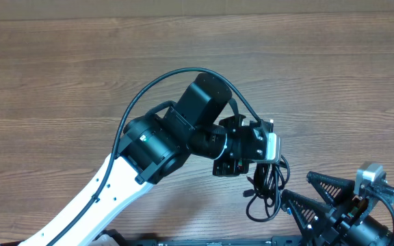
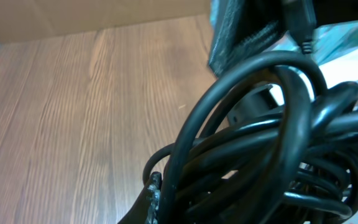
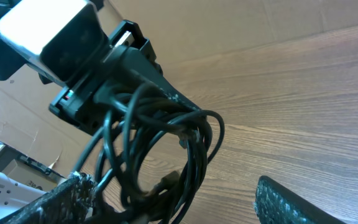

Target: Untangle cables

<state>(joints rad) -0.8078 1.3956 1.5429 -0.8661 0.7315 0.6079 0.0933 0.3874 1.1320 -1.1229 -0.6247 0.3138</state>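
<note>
Left arm reaches in from the bottom-left across the wooden bench. The left pincer is closed. In the right wrist view its two fingers taper together into one wedge, pinching strands of the cable bundle, and the white wrist camera sits on top of it.

The bundle is a knot of black loops. It hangs off the left pincer's tip and sits right of centre near the bench's near edge, between the two arms. I cannot tell whether its lowest loops touch the wood. The left wrist view has thick black coils across its lower right, with one fingertip poking out at the bottom edge.

Right pincer is at the bottom-right, jaws spread wide and holding nothing. Its textured fingers frame the lower part of the bundle (the nearest loops are just beside the left-hand finger, contact unclear).

One long black cable arcs over the left arm from its base to the wrist.
</note>
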